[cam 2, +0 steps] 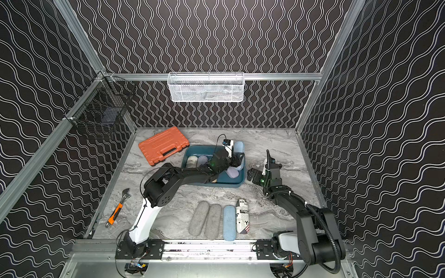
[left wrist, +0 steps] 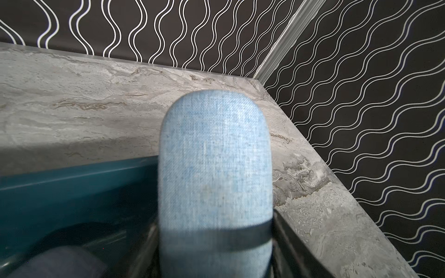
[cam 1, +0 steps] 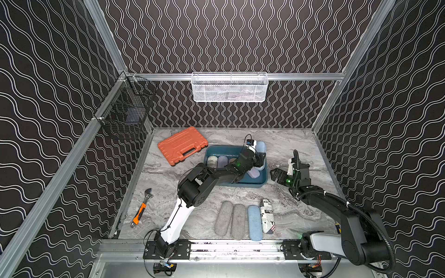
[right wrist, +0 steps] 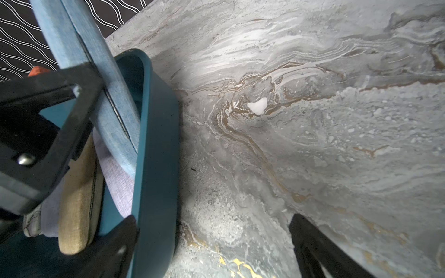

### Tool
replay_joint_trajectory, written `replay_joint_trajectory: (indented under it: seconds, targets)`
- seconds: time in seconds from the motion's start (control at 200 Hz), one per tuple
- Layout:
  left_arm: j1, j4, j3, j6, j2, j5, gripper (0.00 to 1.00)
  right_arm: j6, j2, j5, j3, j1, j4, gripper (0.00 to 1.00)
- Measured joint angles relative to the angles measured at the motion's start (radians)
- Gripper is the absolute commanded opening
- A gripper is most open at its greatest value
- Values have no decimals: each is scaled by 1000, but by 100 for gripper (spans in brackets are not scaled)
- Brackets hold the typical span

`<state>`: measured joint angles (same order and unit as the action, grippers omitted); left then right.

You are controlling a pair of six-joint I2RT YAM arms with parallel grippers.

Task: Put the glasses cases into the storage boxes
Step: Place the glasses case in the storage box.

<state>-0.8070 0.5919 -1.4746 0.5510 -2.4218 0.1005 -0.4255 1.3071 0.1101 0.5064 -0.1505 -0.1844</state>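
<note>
Left gripper [cam 1: 261,160] clamped on a light blue glasses case [left wrist: 215,156] at the teal tray's [cam 1: 240,184] far right corner.
I hold the case tilted, its lower end inside the tray by the right wall, next to a lavender case [right wrist: 118,183] and a tan case [right wrist: 77,204]. My right gripper [cam 1: 277,175] hangs with jaws spread wide just outside that wall.

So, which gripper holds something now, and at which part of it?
The left gripper holds the light blue fabric glasses case by its two long edges, around mid-length. The right gripper is open and empty.
</note>
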Motion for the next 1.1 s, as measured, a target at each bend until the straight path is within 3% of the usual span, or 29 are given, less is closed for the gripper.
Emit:
replay_joint_trajectory:
  seconds: [0.586,1.101]
  targets:
    - [2,-77,125,23,101,6,59,0,13,4,4,1,-1,100]
    - [1,-194,112,-113,155,-142,59,0,23,8,5,1,-2,100]
